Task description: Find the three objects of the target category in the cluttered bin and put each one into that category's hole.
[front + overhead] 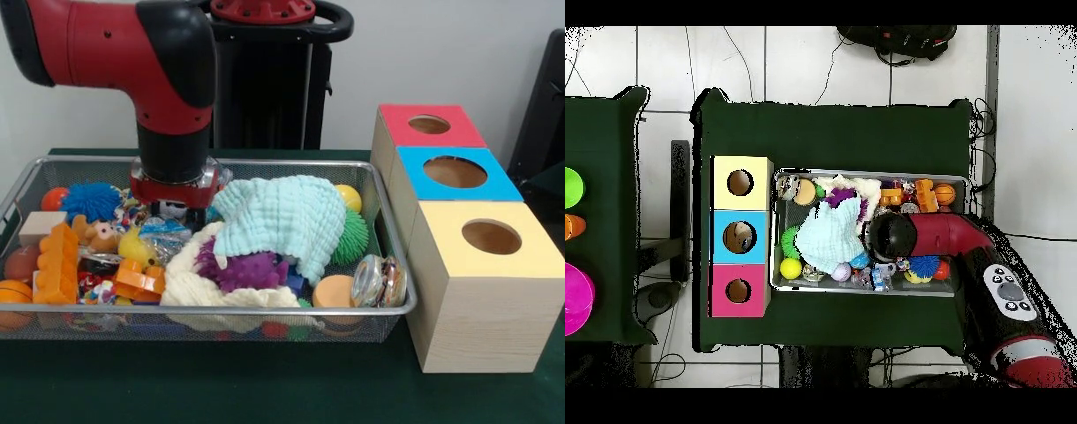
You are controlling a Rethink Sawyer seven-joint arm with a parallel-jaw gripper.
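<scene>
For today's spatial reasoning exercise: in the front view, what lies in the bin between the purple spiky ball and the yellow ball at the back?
The light green cloth lies between the purple spiky ball and the yellow ball, as the front view shows.

Wire-mesh bin (pixel 221 320) — wooden boxes (pixel 481 318)

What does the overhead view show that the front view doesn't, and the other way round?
Only the overhead view shows a second table beside this one, carrying green and pink round items, plus the tiled floor. Only the front view shows the wooden front of the yellow-topped box. Both show the wire bin, the pale green cloth, the red arm over the bin, and the three holes.
</scene>
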